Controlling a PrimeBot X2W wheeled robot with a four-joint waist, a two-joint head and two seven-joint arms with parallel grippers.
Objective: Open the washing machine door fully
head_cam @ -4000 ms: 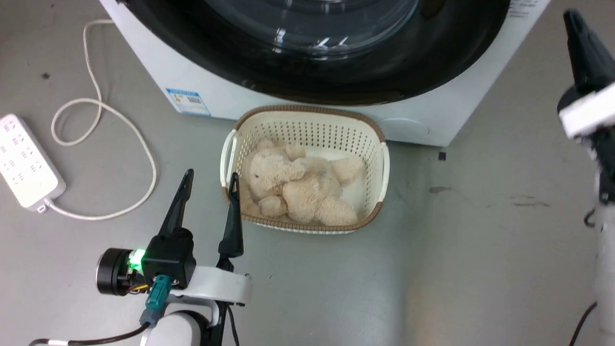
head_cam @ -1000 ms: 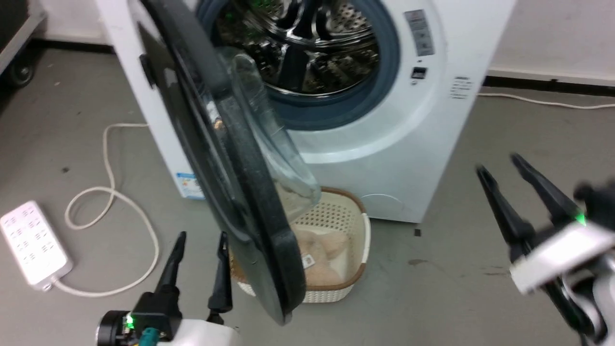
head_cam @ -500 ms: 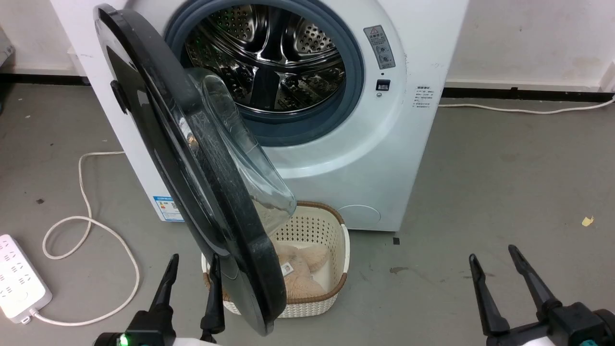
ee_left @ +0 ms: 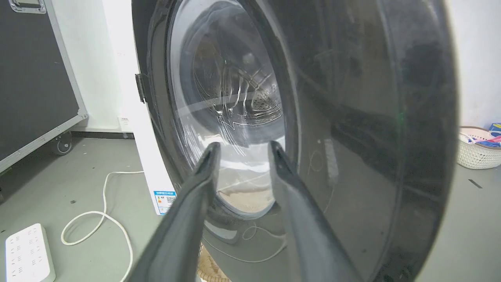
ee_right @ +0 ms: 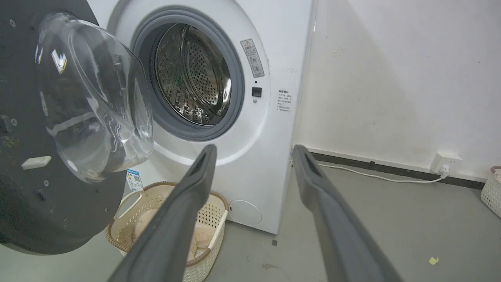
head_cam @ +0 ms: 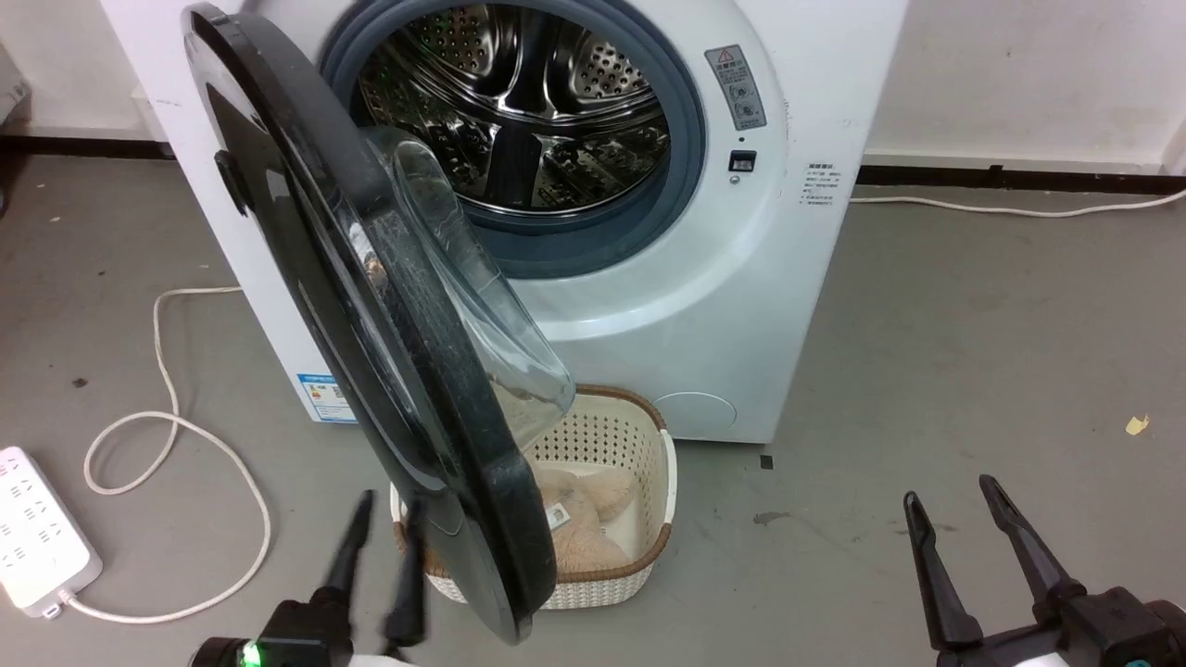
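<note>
At my far left a white power strip (head_cam: 37,535) lies on the grey floor (head_cam: 93,278), and its cord (head_cam: 185,435) loops toward the washing machine (head_cam: 741,306). My left claw (head_cam: 389,505) is low beside the outer face of the washing machine door (head_cam: 371,306), its fingers a little apart and holding nothing. I cannot tell whether it touches the door. The door stands swung out on its left hinge, with its glass bowl facing the steel drum (head_cam: 519,111) and its lower edge over a cream basket (head_cam: 649,500). Farther right is bare floor, then a white wall (head_cam: 1019,74) with a dark skirting. My right claw (head_cam: 950,491) hangs spread and empty, well apart from the machine.
</note>
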